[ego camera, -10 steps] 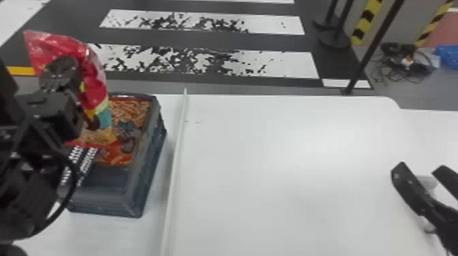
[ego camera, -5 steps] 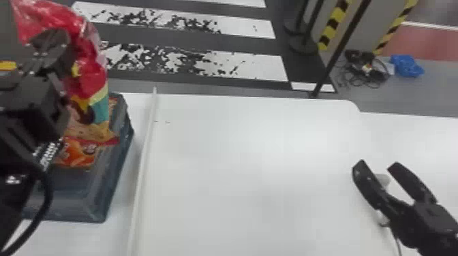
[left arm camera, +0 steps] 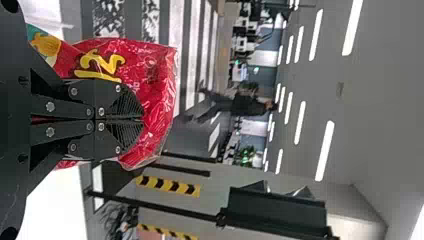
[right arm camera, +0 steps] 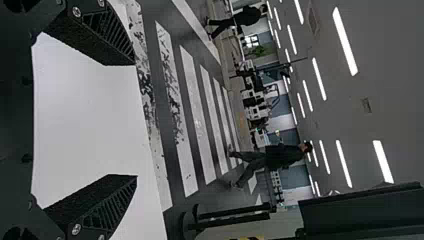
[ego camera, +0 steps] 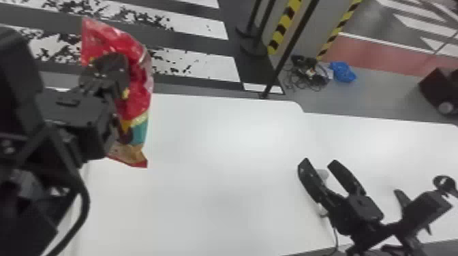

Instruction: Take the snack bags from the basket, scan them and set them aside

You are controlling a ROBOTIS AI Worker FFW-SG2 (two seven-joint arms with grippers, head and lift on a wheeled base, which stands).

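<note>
In the head view my left gripper [ego camera: 114,71] is at the left, shut on the red snack bag [ego camera: 136,92], which hangs upright above the table's left part. The bag's lower part is teal and yellow. In the left wrist view the left gripper [left arm camera: 142,119] has its two fingers together, with the red bag [left arm camera: 159,100] spreading out behind them. Over the table's right side my right gripper [ego camera: 318,161] stands open, a small pale object [ego camera: 322,174] showing between its fingers. The right wrist view has the right gripper [right arm camera: 135,120] with fingers wide apart and nothing held.
The white table [ego camera: 218,204] extends across the middle and right. Beyond its far edge stand a black post [ego camera: 289,47] and striped yellow-black pillars. Cables [ego camera: 308,75], a blue bag [ego camera: 342,71] and a dark object [ego camera: 439,90] lie on the floor.
The head view has turned to the right, and the basket is hidden behind my left arm. The left gripper, holding the red bag, has moved right, away from the basket and over the table.
</note>
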